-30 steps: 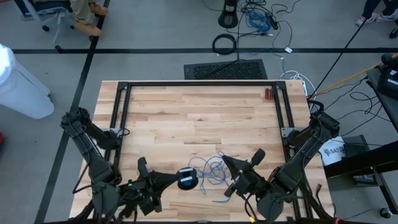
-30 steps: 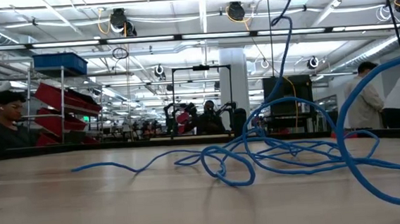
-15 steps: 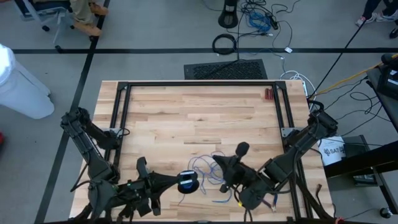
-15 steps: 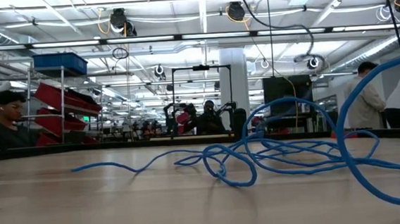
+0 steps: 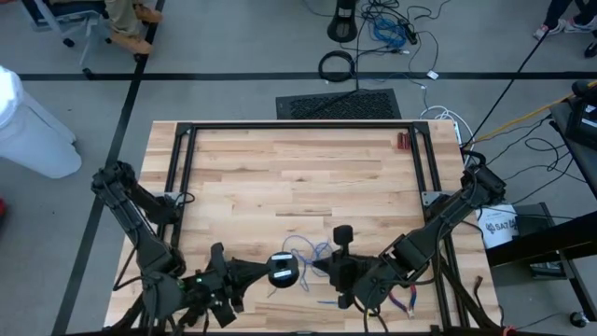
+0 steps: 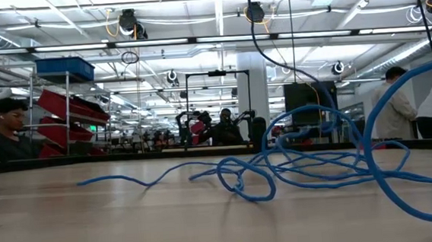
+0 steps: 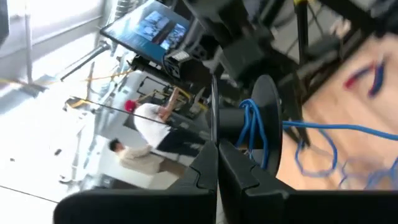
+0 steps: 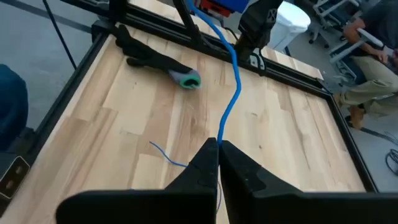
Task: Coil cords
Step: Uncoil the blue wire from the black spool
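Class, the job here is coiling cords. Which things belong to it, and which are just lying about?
In the job:
blue cord
dark reel holding some wound cord
left end effector at the reel
right end effector shut on the cord

Lying about:
red-handled pliers on the table
black cable ring beyond the table
floor mat

place: robotics lab in an open industrial hall | table: butcher-block top (image 5: 298, 177) inside a black metal frame | ceiling: white trusses, hanging cable reels (image 6: 127, 22) | 9 o'clock: red bins (image 6: 66, 108) on shelving, seated person (image 6: 3, 132) | 12 o'clock: another dark robot rig (image 6: 220, 124) | floor: grey, loose cables (image 5: 387, 33)
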